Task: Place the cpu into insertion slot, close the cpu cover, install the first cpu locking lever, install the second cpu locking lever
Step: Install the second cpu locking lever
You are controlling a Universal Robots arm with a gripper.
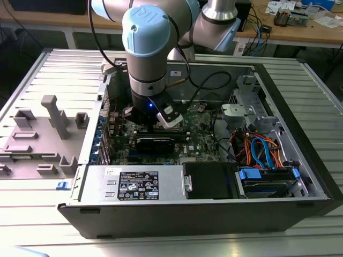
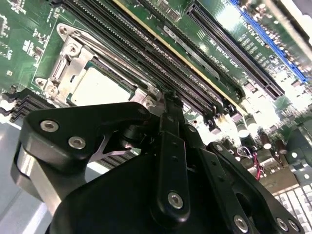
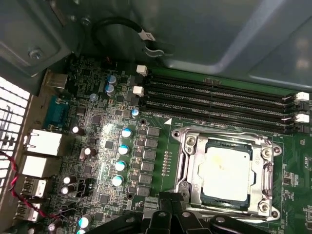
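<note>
The cpu (image 3: 225, 170) lies flat in the insertion slot (image 3: 267, 208) on the green board, its dull silver top showing through the window of the cpu cover (image 3: 192, 168). The cover lies down over it. A thin wire locking lever (image 3: 222, 130) runs along the socket edge nearest the memory slots. My gripper (image 3: 169, 199) is shut with nothing in it, its tips just off one edge of the socket. In the second wrist view the black gripper (image 2: 168, 97) points at the board close beside the cpu (image 2: 97, 87) and the cover (image 2: 73, 61). In the exterior view the gripper (image 1: 151, 119) reaches down into the computer case.
Long black memory slots (image 3: 214, 97) run beside the socket, with capacitors (image 3: 122, 148) on its other side. In the case are a black card (image 1: 155, 143), a power supply (image 1: 134, 184), orange and blue cables (image 1: 258, 150) and a drive bay (image 1: 268, 179). A grey fixture (image 1: 51, 134) lies at the exterior view's left.
</note>
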